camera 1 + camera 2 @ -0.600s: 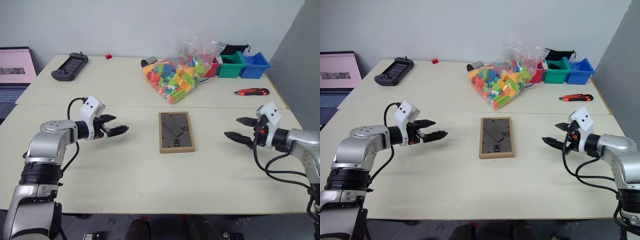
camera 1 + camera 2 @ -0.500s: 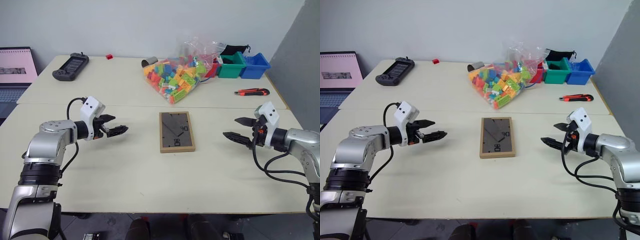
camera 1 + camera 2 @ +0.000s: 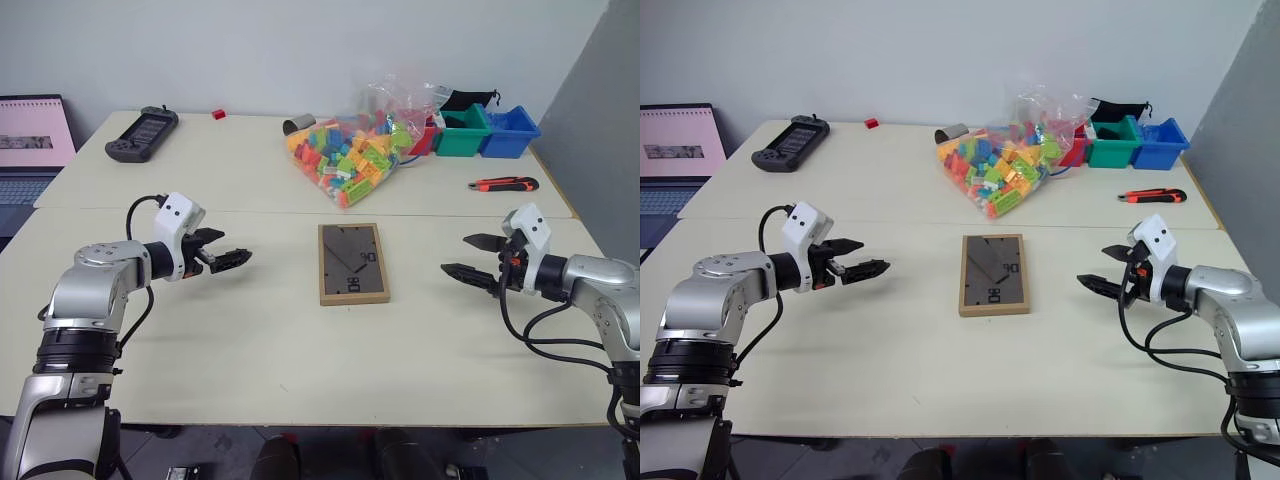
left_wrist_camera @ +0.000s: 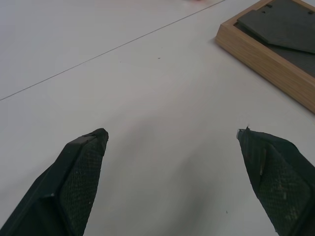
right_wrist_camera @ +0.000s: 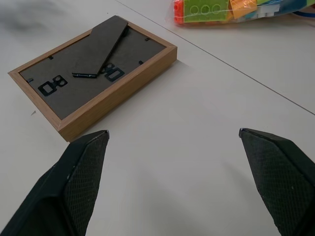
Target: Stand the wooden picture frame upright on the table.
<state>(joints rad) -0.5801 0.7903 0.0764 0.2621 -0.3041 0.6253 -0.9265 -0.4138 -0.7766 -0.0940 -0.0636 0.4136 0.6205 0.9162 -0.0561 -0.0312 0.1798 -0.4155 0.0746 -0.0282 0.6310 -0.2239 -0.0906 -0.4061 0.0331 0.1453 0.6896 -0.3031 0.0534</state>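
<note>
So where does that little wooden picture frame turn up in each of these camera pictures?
Left eye view: wooden picture frame lying back-up mid-table, between both hands.
Right eye view: same spot, centre.
Left wrist view: one corner.
Right wrist view: whole frame.
Shared landmark: bag of coloured bricks behind it.

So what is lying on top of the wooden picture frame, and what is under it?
The wooden picture frame lies flat, back panel up, with only its folded stand on top. Under it is the table. Its front side faces down, so it is hidden.

Wooden picture frame (image 3: 352,263) flat (back up) mid-table (image 3: 250,340).
</note>
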